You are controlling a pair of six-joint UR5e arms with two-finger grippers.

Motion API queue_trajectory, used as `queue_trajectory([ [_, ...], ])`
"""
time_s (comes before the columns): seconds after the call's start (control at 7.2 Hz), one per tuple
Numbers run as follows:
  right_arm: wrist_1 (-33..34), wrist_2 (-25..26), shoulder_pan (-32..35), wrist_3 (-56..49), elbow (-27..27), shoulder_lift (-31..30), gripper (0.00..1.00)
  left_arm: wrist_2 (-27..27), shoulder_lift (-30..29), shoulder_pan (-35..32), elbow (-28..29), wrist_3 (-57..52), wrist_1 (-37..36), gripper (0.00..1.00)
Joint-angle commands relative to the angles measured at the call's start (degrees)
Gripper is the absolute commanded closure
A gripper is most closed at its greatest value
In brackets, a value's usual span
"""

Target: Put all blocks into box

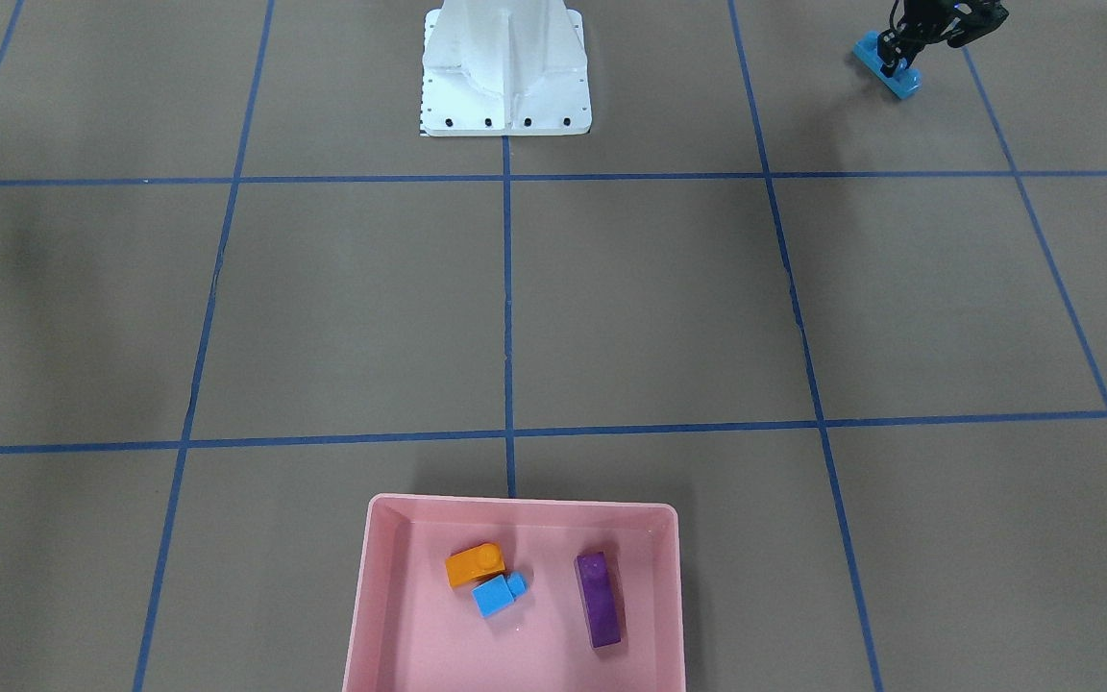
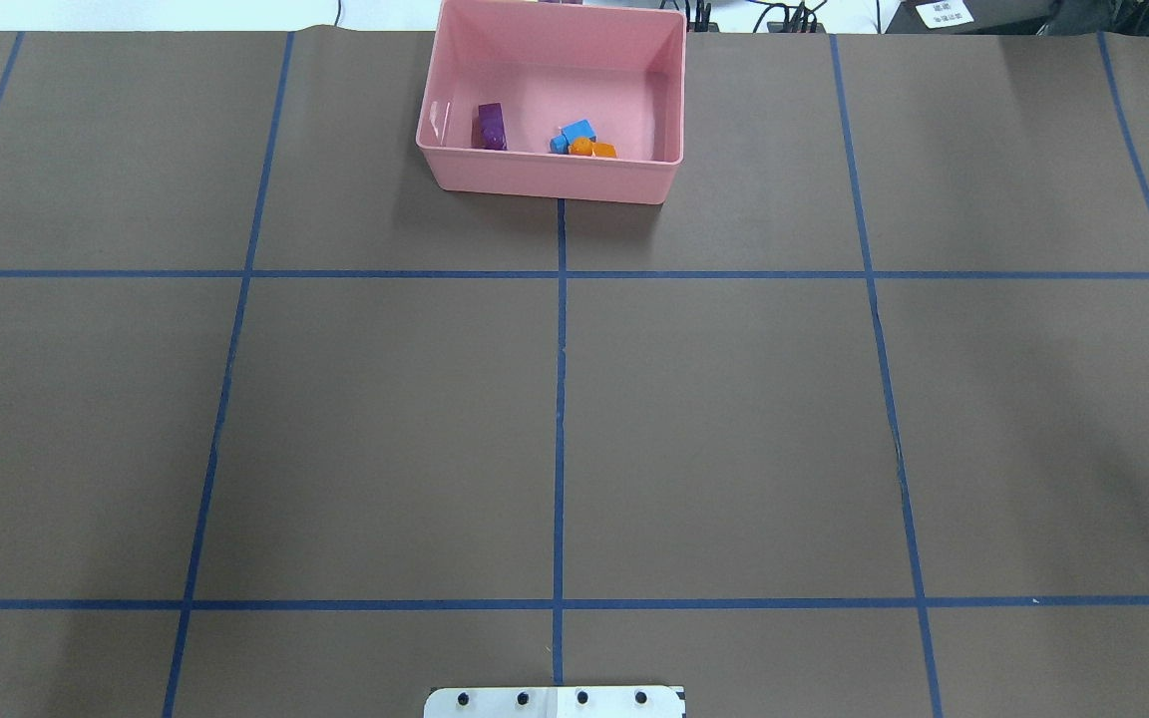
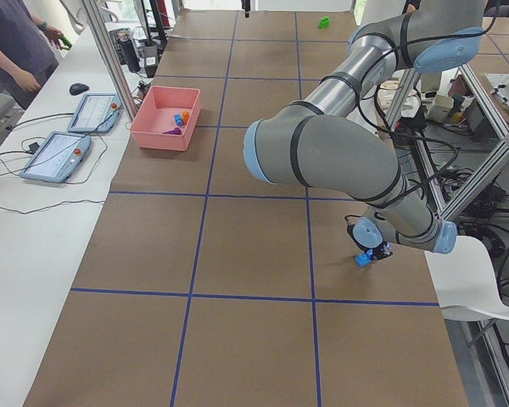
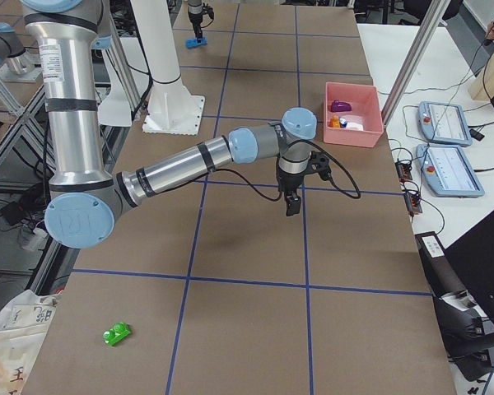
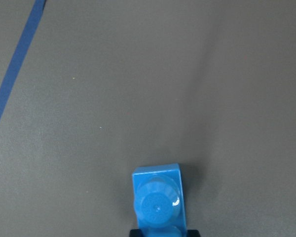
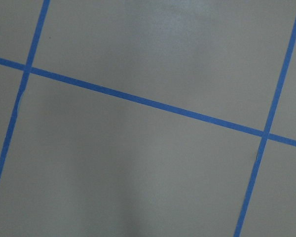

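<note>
My left gripper [image 1: 897, 61] is shut on the long blue brick [image 1: 875, 50] at the table's left end, close to the surface. In the left wrist view the brick [image 5: 158, 200] fills the bottom centre. The pink box [image 1: 361, 596] holds the orange brick [image 1: 473, 565], the small blue brick [image 1: 496, 593] and the purple brick [image 1: 599, 599]. The green brick [image 4: 115, 333] lies alone on the table far to my right. My right gripper [image 4: 291, 204] hangs over bare table right of the box. It is open.
The white robot base [image 1: 505, 86] stands at the near edge of the table. Blue tape lines grid the brown surface. Tablets [image 3: 64, 153] and cables lie on a side table beyond the box, and an operator [image 3: 21, 42] stands there.
</note>
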State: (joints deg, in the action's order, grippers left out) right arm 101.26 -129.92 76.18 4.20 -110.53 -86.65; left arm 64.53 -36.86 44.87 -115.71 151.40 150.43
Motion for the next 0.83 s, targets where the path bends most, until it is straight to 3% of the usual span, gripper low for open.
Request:
queue_trajectory([
  [0.0,-0.01,0.02,0.38,-0.07,-0.91,-1.05,0.0,-1.25,1.42,0.05,-0.83,0.3,2.65,1.0],
  [0.69,-0.01,0.46,0.29,-0.16,-0.92,-1.15,0.0,-3.19,6.01,-0.48,-7.77,0.3,6.18,1.0],
])
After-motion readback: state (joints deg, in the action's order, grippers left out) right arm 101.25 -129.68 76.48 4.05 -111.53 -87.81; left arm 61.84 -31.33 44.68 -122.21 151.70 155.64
